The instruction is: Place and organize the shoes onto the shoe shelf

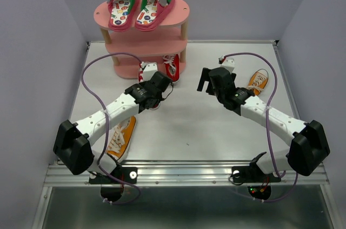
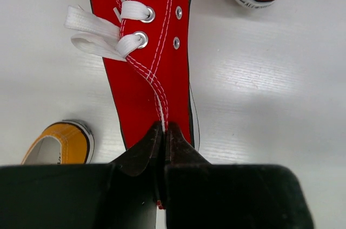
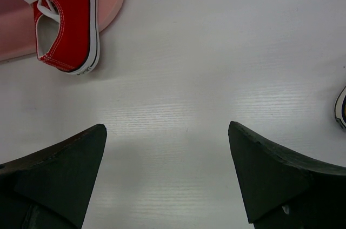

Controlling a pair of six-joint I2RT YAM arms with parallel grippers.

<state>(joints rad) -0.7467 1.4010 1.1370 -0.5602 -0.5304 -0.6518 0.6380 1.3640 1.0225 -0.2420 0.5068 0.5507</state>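
Note:
The pink shoe shelf (image 1: 183, 11) stands at the back, with both pink flip-flops (image 1: 138, 7) on its top board. One red sneaker (image 1: 172, 67) lies on the bottom board, heel over the edge; it also shows in the right wrist view (image 3: 67, 18). My left gripper (image 1: 157, 86) is in front of the shelf, shut on the other red sneaker (image 2: 154, 61); its jaws (image 2: 164, 127) pinch the two sides of the shoe's opening together. The arm mostly hides that sneaker from above. My right gripper (image 1: 208, 80) is open and empty over bare table (image 3: 167, 132).
One orange sneaker (image 1: 121, 137) lies at the left beside my left arm and shows in the left wrist view (image 2: 59, 142). The other orange sneaker (image 1: 258, 82) lies at the right behind my right arm. Walls enclose the table on three sides.

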